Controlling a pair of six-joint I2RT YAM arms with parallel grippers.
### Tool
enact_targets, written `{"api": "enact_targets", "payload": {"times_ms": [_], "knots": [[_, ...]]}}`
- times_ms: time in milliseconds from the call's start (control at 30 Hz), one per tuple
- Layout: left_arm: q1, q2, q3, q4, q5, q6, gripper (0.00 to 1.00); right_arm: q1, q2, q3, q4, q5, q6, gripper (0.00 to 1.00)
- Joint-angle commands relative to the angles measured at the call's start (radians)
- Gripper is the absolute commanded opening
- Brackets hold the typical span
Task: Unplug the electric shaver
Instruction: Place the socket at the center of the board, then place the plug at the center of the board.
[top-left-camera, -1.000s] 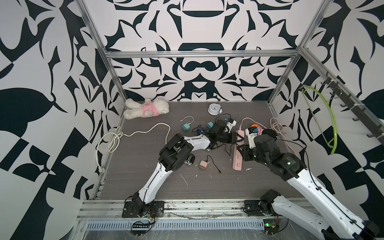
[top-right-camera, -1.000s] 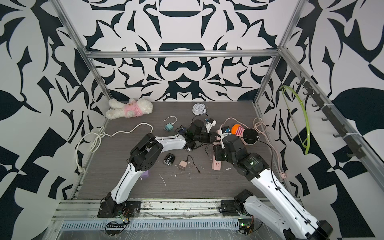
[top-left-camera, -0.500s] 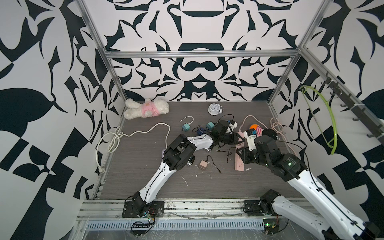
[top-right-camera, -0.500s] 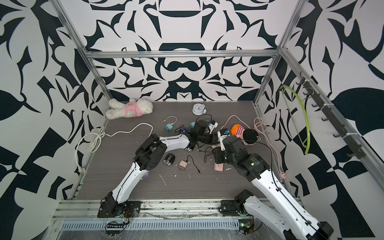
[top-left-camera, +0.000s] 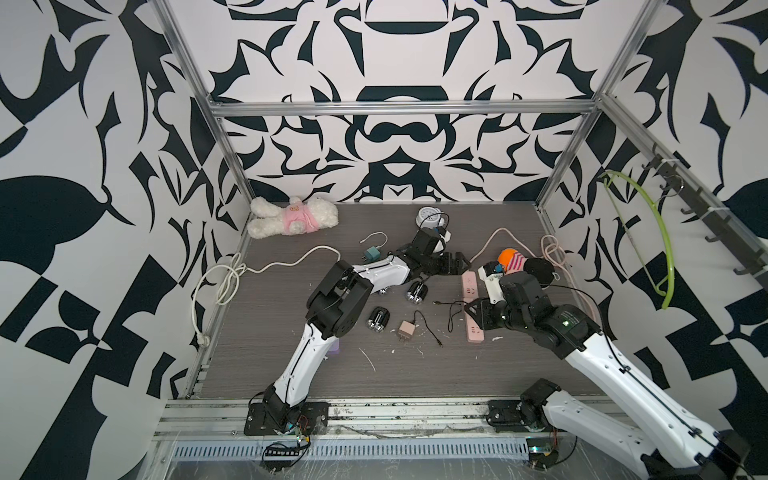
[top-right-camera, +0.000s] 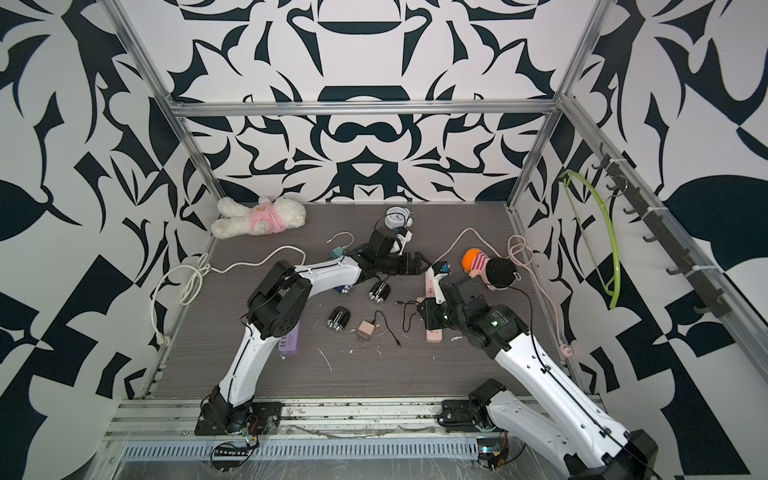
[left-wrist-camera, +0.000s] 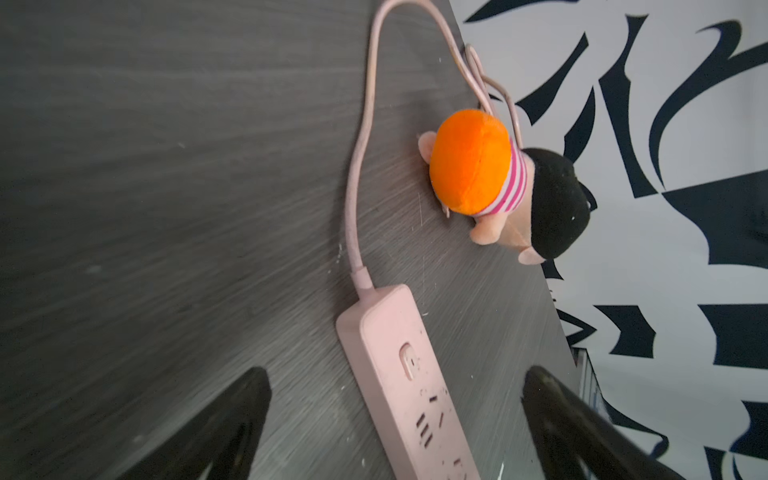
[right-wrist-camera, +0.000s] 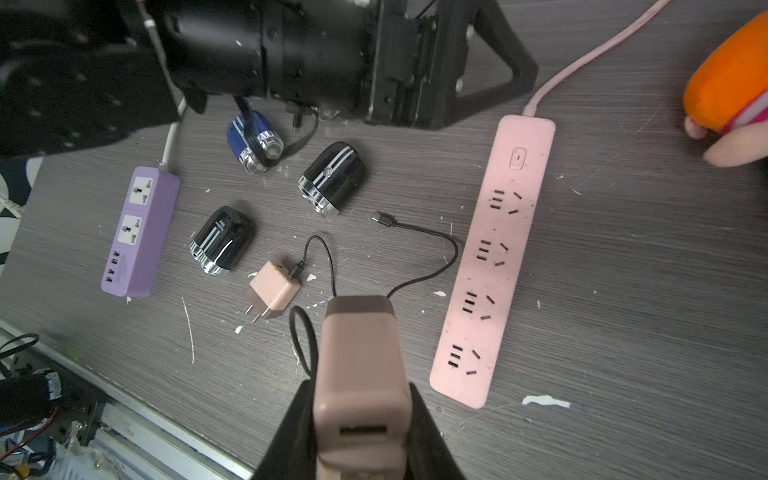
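The left gripper (left-wrist-camera: 397, 376), jaws wide apart, hangs above the pink power strip (left-wrist-camera: 386, 332); the right gripper (right-wrist-camera: 359, 395) has jaws clamped on a pink charger (right-wrist-camera: 359, 345).

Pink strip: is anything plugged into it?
Empty. The right wrist view shows bare slots in all four sockets of the strip; the right fingers hold a charger clear of it.

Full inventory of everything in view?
pink strip: 1, pink, right
purple strip: 1, purple, under left arm
black shavers: 2, black, centre
blue shaver: 1, blue, centre
pink chargers: 2, pink, table and right gripper
teal charger: 1, teal, rear
clock: 1, white, rear
white plush: 1, white, rear left
doll: 1, orange, right
cord: 1, white, left edge
hanger: 1, green, right wall
left gripper: 1, black, open
right gripper: 1, black, shut on pink charger
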Motion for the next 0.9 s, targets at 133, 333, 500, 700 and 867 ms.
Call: {"api": "enact_targets", "payload": {"times_ms": [133,333,500,700,867], "knots": [[0.064,-0.324,-0.169,-0.246,-0.304,0.172,0.99,0.0,0.131,0.002,0.205,-0.055,0.041,0.0],[0.125,-0.562,-0.374,-0.349,-0.453,0.232,0.99,-0.015,0.327,0.096,0.293,-0.069,0.032,0.0],[0.127,-0.769,-0.587,-0.29,-0.524,0.251,0.99,-0.047,0.479,0.168,0.358,-0.027,0.043,0.0],[0.152,-0.952,-0.767,-0.277,-0.678,0.282,0.99,-0.132,0.697,0.251,0.45,-0.155,0.041,0.0],[0.209,-1.075,-0.858,-0.283,-0.718,0.277,0.99,-0.186,0.825,0.278,0.539,-0.259,0.083,0.0]]}}
